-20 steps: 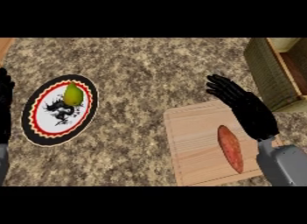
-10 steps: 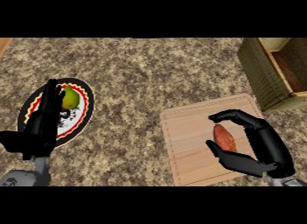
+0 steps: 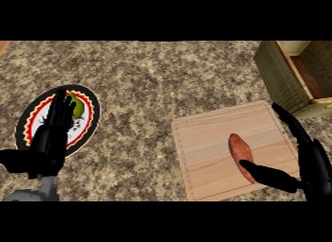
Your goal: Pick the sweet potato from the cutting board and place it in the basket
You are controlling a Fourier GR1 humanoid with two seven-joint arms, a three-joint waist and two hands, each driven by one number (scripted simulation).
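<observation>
The board (image 3: 234, 151) is the landmark here, a pale wooden slab on the speckled counter (image 3: 154, 80). On it, a little right of its middle, lies the sweet potato (image 3: 239, 147), reddish-brown, lengthwise, flat on the wood. The right hand (image 3: 311, 163) is over the board's right side: fingers run straight up along the right edge towards the far corner, the thumb (image 3: 269, 176) juts left across the near end of the sweet potato. That hand is spread wide and has hold of nothing; whether the thumb touches the sweet potato I cannot tell.

Past the board's far right corner sits the basket (image 3: 283, 78), a woven olive wall with a wooden inside, cut off by the view's edge. Between board and basket, only bare counter.

Well left of the board is a round plate (image 3: 36, 118), black-rimmed with a red zigzag border, and a green fruit (image 3: 76, 105) lies on its far part. The left hand (image 3: 46, 142) hangs over that plate, fingers straight and pointing away, thumb sticking out to the left, holding nothing.
</observation>
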